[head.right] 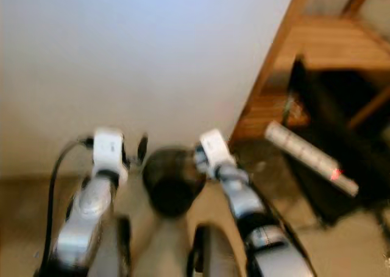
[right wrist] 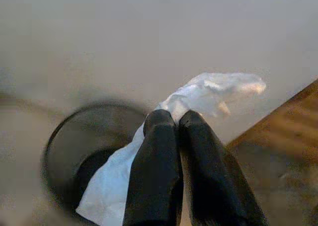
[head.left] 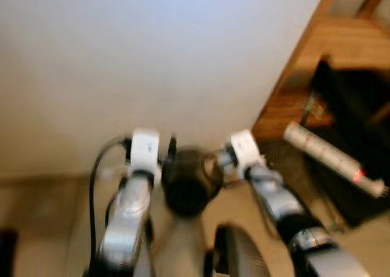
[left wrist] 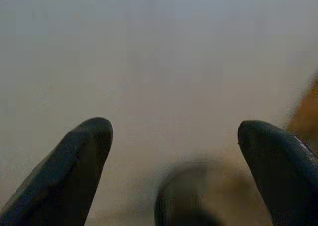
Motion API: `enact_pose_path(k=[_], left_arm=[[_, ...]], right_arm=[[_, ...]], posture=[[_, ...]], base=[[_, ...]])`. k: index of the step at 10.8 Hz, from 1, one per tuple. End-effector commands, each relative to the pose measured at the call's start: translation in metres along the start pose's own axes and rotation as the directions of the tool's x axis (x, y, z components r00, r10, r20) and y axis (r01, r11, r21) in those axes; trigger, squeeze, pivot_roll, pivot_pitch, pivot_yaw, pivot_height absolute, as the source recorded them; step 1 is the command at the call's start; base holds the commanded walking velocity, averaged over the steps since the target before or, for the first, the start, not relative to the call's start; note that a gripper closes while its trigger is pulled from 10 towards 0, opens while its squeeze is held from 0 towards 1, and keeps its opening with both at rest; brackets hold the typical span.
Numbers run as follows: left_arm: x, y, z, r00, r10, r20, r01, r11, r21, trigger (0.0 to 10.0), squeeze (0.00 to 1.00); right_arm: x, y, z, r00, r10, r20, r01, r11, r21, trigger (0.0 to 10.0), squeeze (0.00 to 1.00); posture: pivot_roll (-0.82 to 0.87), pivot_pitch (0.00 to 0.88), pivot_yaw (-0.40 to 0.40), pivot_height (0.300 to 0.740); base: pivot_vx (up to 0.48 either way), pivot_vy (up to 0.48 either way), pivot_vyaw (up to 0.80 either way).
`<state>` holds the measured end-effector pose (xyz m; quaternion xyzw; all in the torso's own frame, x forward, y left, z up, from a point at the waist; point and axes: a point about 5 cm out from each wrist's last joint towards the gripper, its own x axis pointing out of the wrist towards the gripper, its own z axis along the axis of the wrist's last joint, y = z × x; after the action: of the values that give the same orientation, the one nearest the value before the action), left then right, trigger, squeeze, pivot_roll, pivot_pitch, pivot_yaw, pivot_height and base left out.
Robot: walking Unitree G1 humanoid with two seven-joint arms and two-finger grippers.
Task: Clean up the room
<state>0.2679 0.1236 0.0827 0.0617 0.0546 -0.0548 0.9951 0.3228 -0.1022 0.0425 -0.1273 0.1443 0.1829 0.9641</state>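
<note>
The left gripper (left wrist: 174,156) hangs spread wide and empty by the white wall (head.left: 152,58), a dark round bin (right wrist: 89,146) stands on the floor at the wall's foot, and the right gripper (right wrist: 176,121) pinches a white tissue (right wrist: 208,94), seemingly light, limp and easily dropped, just above the bin's rim.

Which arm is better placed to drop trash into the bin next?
The right. Its pincer is shut on a white tissue that hangs over the dark bin by the wall. The left pincer is open and holds nothing.
</note>
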Motion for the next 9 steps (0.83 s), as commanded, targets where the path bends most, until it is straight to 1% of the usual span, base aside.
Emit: enact_pose_path(k=[1,2,3,4,5,6,7,8,9], left_arm=[[-0.007,0.0,0.01,0.999,0.003,0.033,-0.004,1.0,0.021,10.0,0.0],[-0.019,0.002,0.009,1.0,0.009,0.019,-0.009,1.0,0.026,10.0,0.0],[-0.027,0.001,0.008,1.0,0.019,0.01,-0.019,1.0,0.019,10.0,0.0],[-0.037,-0.004,0.009,1.0,0.016,0.007,-0.016,1.0,0.02,10.0,0.0],[-0.046,-0.011,0.01,1.0,0.008,-0.002,-0.007,1.0,0.022,10.0,0.0],[-0.053,-0.02,0.014,1.0,-0.013,-0.003,0.013,1.0,0.024,10.0,0.0],[-0.057,-0.027,0.018,0.999,-0.048,0.011,0.048,0.998,0.029,10.0,0.0],[-0.06,-0.034,0.023,0.996,-0.091,0.021,0.09,0.995,0.035,10.0,0.0],[-0.063,-0.037,0.023,0.994,-0.106,0.015,0.105,0.993,0.051,10.0,0.0]], right_arm=[[0.0,0.003,-0.005,1.0,0.016,-0.015,-0.015,0.999,0.042,10.0,0.0],[0.004,0.015,-0.002,0.997,0.071,-0.019,-0.071,0.997,0.038,10.0,0.0],[0.007,0.025,0.002,0.993,0.118,-0.017,-0.117,0.993,0.022,10.0,0.0],[0.011,0.039,0.008,0.987,0.163,-0.01,-0.163,0.986,0.02,10.0,0.0],[0.013,0.048,0.012,0.983,0.185,-0.003,-0.185,0.982,0.022,10.0,0.0],[0.015,0.052,0.019,0.982,0.186,0.024,-0.187,0.981,0.046,10.0,0.0],[0.018,0.053,0.027,0.984,0.166,0.06,-0.171,0.983,0.075,10.0,0.0],[0.022,0.048,0.038,0.989,0.114,0.092,-0.127,0.98,0.15,10.0,0.0],[0.024,0.048,0.043,0.99,0.106,0.096,-0.125,0.97,0.21,10.0,0.0]], posture=[[0.1,0.314,-0.126,0.64],[0.12,0.377,-0.146,0.64],[0.13,0.406,-0.158,0.64],[0.14,0.449,-0.183,0.64],[0.14,0.47,-0.195,0.64],[0.15,0.495,-0.213,0.64],[0.16,0.508,-0.221,0.64],[0.17,0.513,-0.224,0.64],[0.17,0.514,-0.225,0.64]], base=[[0.0,0.0,0.0],[0.0,0.0,0.0],[0.0,0.0,0.0],[0.0,0.0,0.0],[0.0,0.0,0.0],[0.0,0.0,0.0],[0.0,0.0,0.0],[0.0,0.0,0.0],[0.0,0.0,0.0]])
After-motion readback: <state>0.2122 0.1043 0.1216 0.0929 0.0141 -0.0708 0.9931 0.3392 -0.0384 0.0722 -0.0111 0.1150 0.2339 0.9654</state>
